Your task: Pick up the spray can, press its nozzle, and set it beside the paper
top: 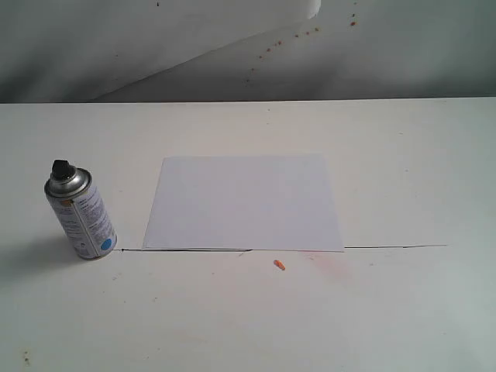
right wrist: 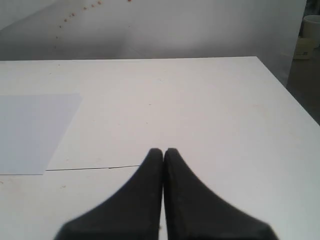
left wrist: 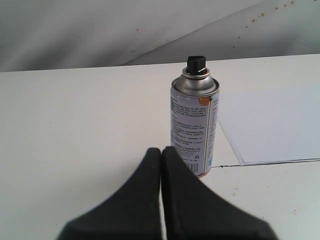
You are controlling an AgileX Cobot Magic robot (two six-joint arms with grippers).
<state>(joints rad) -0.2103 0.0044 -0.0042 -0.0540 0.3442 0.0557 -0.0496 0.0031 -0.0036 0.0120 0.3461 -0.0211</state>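
The silver spray can (top: 81, 214) stands upright on the white table, left of the paper, its black nozzle (top: 61, 167) on top. The white paper (top: 244, 203) lies flat mid-table, its near edge along a thin black line. In the left wrist view the spray can (left wrist: 194, 121) with its nozzle (left wrist: 196, 63) stands just beyond my left gripper (left wrist: 161, 151), which is shut and empty; the paper (left wrist: 270, 122) lies beside it. My right gripper (right wrist: 163, 152) is shut and empty over bare table, the paper (right wrist: 32, 131) off to its side. Neither gripper shows in the exterior view.
A thin black line (top: 387, 247) crosses the table. A small orange fleck (top: 280, 265) and a faint pink stain (top: 333, 267) lie near the paper's front edge. A curved white backdrop sheet (top: 194, 39) rises behind. The table's edge (right wrist: 292, 95) is well away from my right gripper.
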